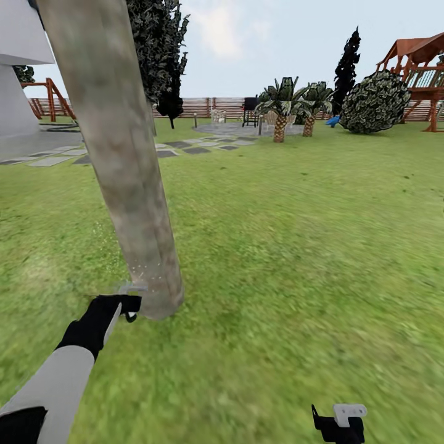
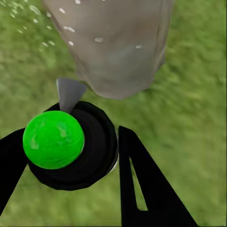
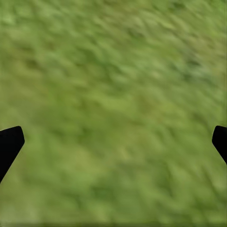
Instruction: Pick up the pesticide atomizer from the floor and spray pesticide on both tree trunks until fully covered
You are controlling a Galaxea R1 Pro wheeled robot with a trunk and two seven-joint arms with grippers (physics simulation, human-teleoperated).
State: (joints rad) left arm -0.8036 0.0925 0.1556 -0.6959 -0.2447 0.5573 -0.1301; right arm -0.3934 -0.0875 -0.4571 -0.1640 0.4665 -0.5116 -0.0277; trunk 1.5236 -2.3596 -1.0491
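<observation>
Atomizer (image 2: 71,146) in left pincer (image 2: 71,161), nozzle near tree trunk (image 2: 118,47) base.

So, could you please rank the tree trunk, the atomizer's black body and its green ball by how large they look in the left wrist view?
1. Tree trunk, spanning much of the frame's width.
2. Black body of the atomizer held in the left hand.
3. Green ball.
The atomizer sits nearer the camera, so true sizes may differ more.

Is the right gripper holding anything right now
No, in the right wrist view the right gripper has its fingertips spread wide apart with just blurred lawn between them.
</observation>
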